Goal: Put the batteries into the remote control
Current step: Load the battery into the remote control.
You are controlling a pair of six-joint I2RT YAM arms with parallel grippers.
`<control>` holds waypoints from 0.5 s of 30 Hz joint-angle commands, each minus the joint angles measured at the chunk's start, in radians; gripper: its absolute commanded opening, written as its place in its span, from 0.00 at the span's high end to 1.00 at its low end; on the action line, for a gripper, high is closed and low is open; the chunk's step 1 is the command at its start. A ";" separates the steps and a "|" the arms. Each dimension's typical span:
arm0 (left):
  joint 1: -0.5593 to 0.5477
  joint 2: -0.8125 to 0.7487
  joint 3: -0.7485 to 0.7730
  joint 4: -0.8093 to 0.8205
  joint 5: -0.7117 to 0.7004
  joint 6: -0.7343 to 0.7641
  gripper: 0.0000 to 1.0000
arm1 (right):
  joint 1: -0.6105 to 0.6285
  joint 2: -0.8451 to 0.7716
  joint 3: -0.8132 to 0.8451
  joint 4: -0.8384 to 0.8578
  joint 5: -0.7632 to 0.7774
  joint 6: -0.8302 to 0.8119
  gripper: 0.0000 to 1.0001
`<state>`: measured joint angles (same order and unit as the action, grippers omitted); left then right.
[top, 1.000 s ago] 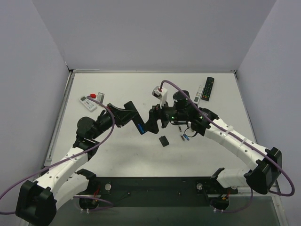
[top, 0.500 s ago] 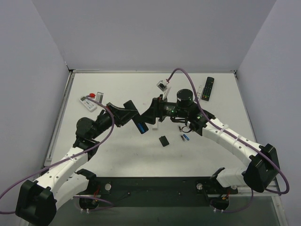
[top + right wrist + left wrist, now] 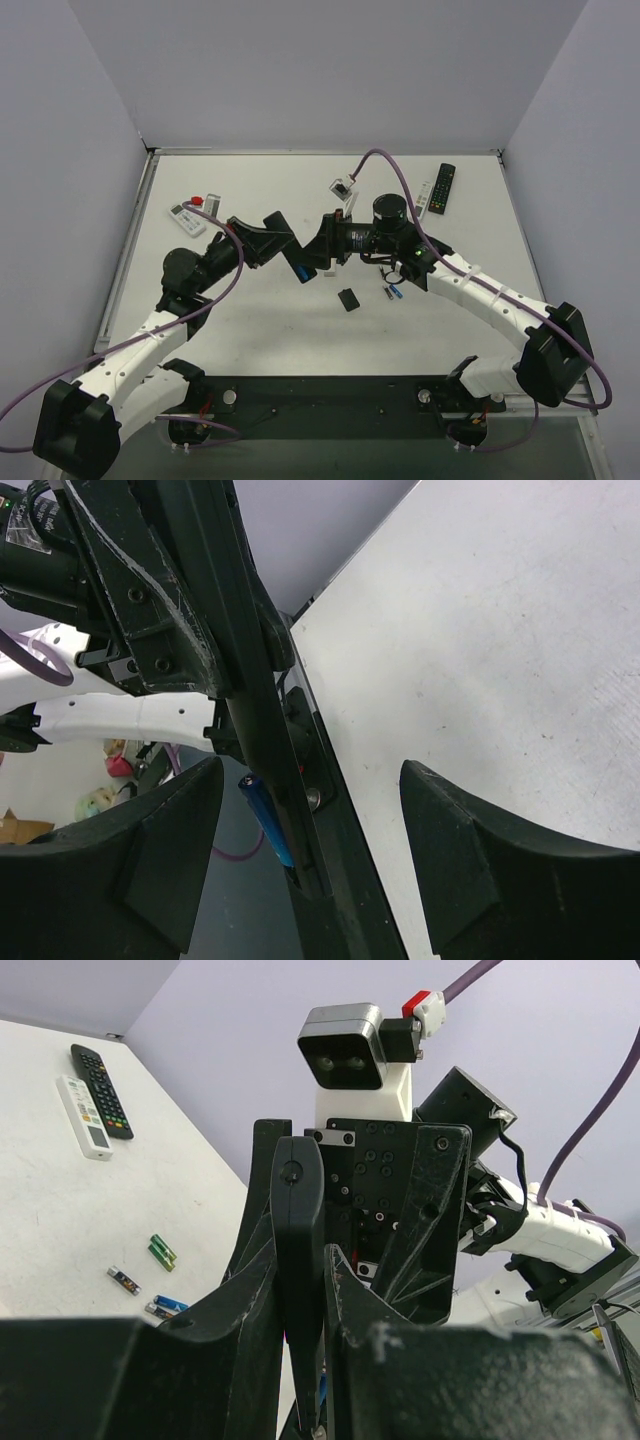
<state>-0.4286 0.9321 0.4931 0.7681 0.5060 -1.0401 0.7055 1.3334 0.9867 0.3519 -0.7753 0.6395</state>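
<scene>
My left gripper (image 3: 283, 250) is shut on a black remote control (image 3: 308, 264), held above the table mid-scene. In the left wrist view the remote (image 3: 297, 1220) stands edge-on between my fingers (image 3: 245, 1300). A blue battery (image 3: 300, 272) sits at the remote's open back; it also shows in the right wrist view (image 3: 264, 819). My right gripper (image 3: 326, 243) is open, its jaws on either side of the remote (image 3: 262, 730) without touching it. Loose batteries (image 3: 392, 292) lie on the table: green (image 3: 160, 1252), dark (image 3: 124, 1280) and blue (image 3: 166, 1307).
A small black battery cover (image 3: 348, 299) lies on the table below the grippers. A black remote (image 3: 443, 187) and a white remote (image 3: 424, 198) lie at the back right. A white remote (image 3: 187, 218) with a red item beside it lies at the back left.
My right gripper has swung left and turned at the wrist, closing in until its open jaws straddle the held remote. The left arm and remote have stayed in place.
</scene>
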 commanded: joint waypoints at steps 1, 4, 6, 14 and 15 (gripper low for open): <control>-0.004 0.001 0.056 0.082 0.002 -0.011 1.00 | -0.006 -0.002 -0.011 0.081 -0.038 0.008 0.35; -0.006 0.004 0.056 0.086 0.000 -0.017 1.00 | -0.006 0.001 -0.016 0.081 -0.038 0.006 0.37; -0.006 0.004 0.055 0.094 -0.001 -0.021 1.00 | -0.008 0.004 -0.028 0.088 -0.038 0.006 0.39; -0.007 0.007 0.056 0.122 -0.006 -0.031 1.00 | -0.008 0.016 -0.069 0.114 -0.048 0.012 0.48; -0.007 0.007 0.056 0.123 -0.007 -0.031 1.00 | -0.008 0.018 -0.074 0.108 -0.051 0.009 0.50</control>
<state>-0.4316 0.9489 0.4965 0.7746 0.5064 -1.0473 0.7055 1.3373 0.9352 0.4202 -0.7979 0.6655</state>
